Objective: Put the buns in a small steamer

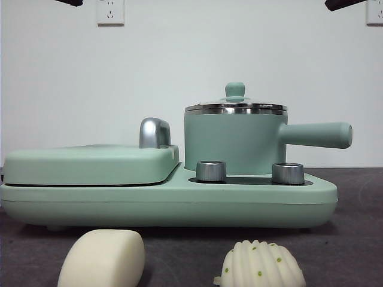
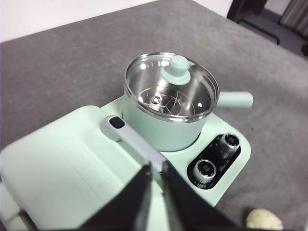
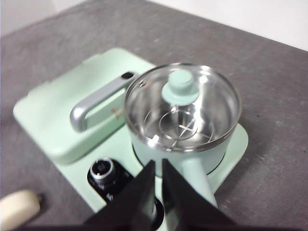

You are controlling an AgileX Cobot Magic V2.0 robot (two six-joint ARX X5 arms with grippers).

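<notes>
Front view: small steamer (image 1: 234,139) upright on mint-green cooker base (image 1: 167,200), glass lid (image 1: 235,106) on, side handle (image 1: 316,135) level; hinged griddle cover (image 1: 90,162) shut beside it. Smooth bun (image 1: 103,258) and ribbed bun (image 1: 261,265) on grey table (image 1: 353,239) in front of the base, apart from each other. Black arm tips at both top corners.

Left wrist view: left gripper (image 2: 156,169) above the griddle cover, jaws nearly closed, holding nothing; one bun (image 2: 263,220) at picture edge.

Right wrist view: right gripper (image 3: 158,166) above the steamer handle, jaws nearly closed, empty; smooth bun at edge.
</notes>
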